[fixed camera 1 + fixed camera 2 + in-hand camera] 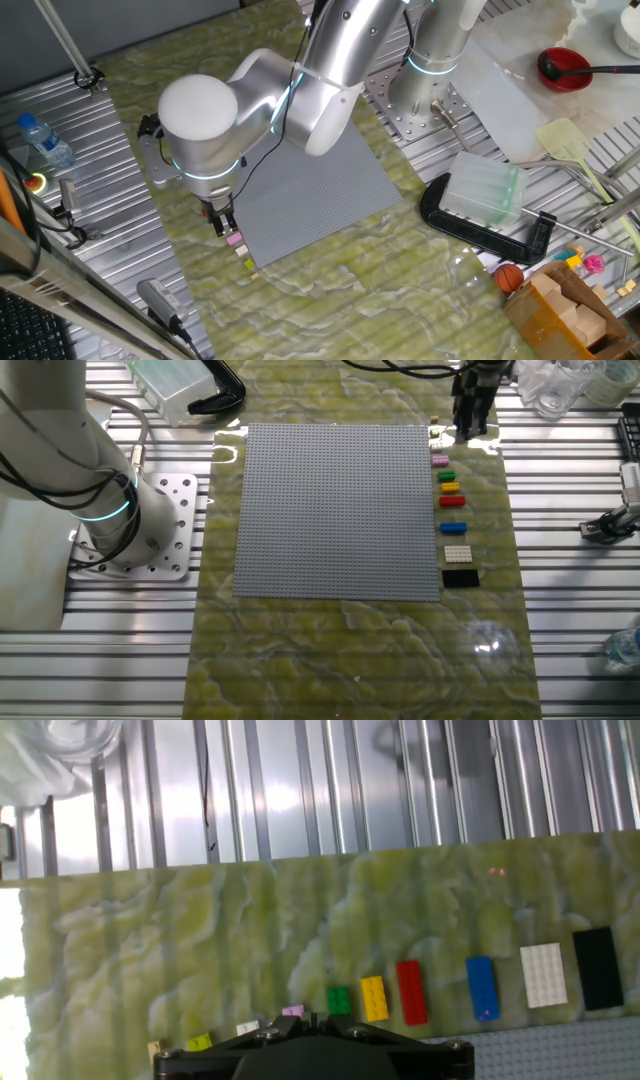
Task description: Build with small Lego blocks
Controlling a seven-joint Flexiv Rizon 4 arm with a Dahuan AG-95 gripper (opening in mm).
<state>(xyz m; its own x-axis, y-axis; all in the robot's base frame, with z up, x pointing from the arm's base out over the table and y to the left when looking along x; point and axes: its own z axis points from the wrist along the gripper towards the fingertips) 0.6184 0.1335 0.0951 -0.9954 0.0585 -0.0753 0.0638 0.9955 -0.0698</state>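
The small Lego blocks lie in a row on the marble mat beside the grey baseplate (340, 510): black (460, 576), cream-white (457, 553), blue (453, 527), red (451, 501), yellow, green, pink (439, 460) and a pale one (435, 432). The hand view shows the same row, from black (598, 968) to pink (293, 1010). My gripper (466, 432) hangs low at the pink end of the row, just off the baseplate corner. Its fingertips (312, 1017) are pressed together with nothing seen between them. In one fixed view the gripper (222, 225) sits above the pink block (235, 238).
A clear plastic box (485, 190) rests on a black clamp (540, 235) right of the baseplate. A water bottle (45, 140) lies at the far left, a black ladle in a red bowl (565, 68) and a cardboard box (565, 315) at the right. The arm's base (130, 530) stands beside the mat.
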